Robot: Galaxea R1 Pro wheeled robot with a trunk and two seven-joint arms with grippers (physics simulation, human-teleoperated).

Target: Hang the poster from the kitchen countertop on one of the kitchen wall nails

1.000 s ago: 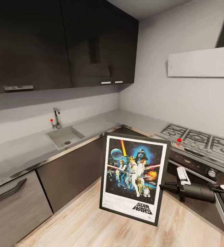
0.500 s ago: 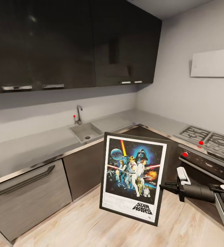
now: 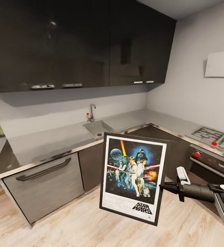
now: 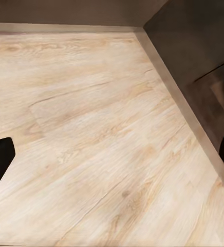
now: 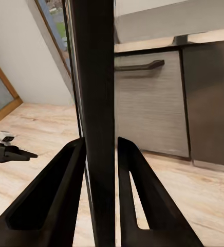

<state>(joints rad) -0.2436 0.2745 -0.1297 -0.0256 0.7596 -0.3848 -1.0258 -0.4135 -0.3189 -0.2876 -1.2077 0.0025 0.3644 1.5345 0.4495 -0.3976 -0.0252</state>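
Your right gripper [image 3: 164, 187] has the poster [image 3: 134, 177] pinched by its right edge, and in the right wrist view both fingers [image 5: 55, 195] press flat against the dark frame edge [image 5: 97, 118]. You hold the poster upright, tilted slightly, above the wooden floor [image 3: 81, 223], in front of the dark cabinets below the pale grey counter [image 3: 50, 142], well clear of it. Your left gripper's [image 4: 112, 164] jaws stand wide apart over bare floor [image 4: 91, 128], holding nothing.
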